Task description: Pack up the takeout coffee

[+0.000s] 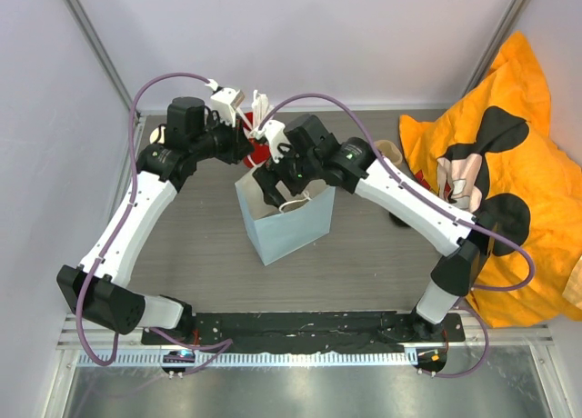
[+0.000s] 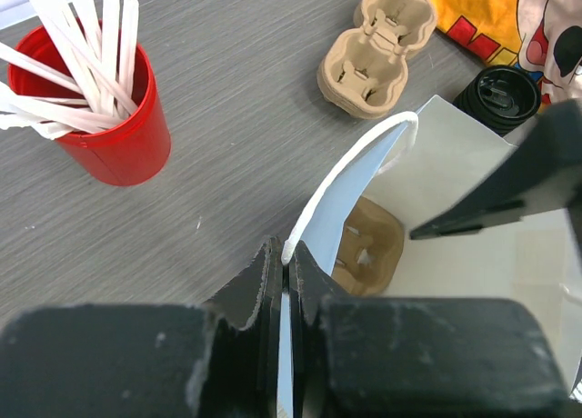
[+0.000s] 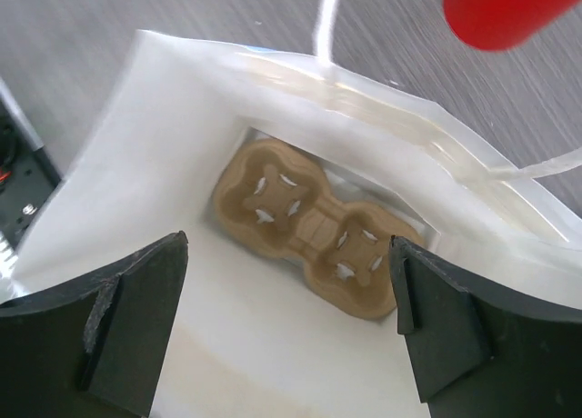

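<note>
Biggest thing here is the grey wood-look table (image 1: 200, 254), with an orange cartoon-mouse blanket (image 1: 518, 164) heaped along its right side. Both arms reach in from the near edge and meet over a pale blue paper bag (image 1: 300, 232) that stands upright mid-table with its mouth open.

The left gripper (image 2: 285, 254) is clamped tight on the bag's top edge, with a thin white strip pinched between its jaws (rim or handle, I can't tell which).

The right gripper (image 3: 289, 254) hangs just over the bag mouth. Its jaws are spread wide and there's nothing between them.

A tan moulded carrier (image 3: 314, 232) lies flat on the bottom of the bag, and both its cup wells look bare. A spare carrier (image 2: 377, 45) of the same kind sits out on the table by the blanket's edge. A black lidded cup stands near it, just beside the bag's far corner.

A red cup (image 2: 114, 127) stuffed with white sticks (image 2: 82, 36) stands on the table behind the bag, close to the left gripper.

As for the coffee cup, it's that black lidded one. It isn't showing in the bag or in either gripper, but stands on the table between the bag and the blanket.
</note>
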Tool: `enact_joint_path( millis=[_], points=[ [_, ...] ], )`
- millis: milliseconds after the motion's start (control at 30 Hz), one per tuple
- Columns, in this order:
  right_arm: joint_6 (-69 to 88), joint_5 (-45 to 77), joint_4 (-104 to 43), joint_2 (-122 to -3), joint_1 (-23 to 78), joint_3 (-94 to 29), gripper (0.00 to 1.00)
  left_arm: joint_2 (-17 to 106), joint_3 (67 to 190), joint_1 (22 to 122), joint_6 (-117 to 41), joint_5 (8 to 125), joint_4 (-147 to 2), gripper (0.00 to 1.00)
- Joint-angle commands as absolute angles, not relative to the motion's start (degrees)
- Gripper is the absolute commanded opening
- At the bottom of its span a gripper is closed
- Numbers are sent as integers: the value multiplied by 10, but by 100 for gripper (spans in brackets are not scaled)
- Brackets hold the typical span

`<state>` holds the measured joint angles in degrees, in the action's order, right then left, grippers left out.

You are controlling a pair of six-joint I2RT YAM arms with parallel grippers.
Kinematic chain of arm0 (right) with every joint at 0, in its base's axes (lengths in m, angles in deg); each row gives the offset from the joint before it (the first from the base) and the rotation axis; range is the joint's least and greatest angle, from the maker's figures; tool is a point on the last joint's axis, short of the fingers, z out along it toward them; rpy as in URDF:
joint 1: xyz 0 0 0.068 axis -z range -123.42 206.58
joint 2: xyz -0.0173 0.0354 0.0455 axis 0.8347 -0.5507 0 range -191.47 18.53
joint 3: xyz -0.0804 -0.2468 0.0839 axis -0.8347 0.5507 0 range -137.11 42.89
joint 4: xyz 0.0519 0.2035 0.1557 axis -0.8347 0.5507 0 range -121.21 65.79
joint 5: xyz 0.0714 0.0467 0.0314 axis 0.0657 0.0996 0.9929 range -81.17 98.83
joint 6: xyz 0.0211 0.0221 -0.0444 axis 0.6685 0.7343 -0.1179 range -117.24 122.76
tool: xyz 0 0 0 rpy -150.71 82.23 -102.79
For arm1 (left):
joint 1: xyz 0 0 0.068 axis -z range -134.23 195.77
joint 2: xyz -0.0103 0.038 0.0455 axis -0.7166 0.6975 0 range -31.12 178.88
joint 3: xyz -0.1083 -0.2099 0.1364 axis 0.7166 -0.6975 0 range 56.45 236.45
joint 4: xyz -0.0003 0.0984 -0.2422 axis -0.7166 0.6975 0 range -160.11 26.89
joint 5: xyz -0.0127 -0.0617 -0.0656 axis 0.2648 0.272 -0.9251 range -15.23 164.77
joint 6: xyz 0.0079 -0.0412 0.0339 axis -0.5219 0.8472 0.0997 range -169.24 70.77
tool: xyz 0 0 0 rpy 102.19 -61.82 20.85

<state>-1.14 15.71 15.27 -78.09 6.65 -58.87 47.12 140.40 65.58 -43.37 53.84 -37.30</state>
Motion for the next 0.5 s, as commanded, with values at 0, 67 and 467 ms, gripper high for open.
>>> enact_joint_path(
  millis=[0, 67, 467],
  points=[
    [-62, 217, 199, -743, 63, -650, 96, 460, 1406, 657, -430, 544, -392, 2],
    [-78, 220, 212, -737, 62, -668, 96, 460, 1406, 657, -430, 543, -393, 2],
    [-124, 162, 213, -688, 77, -715, 98, 463, 1432, 657, -438, 513, -376, 2]
  ],
)
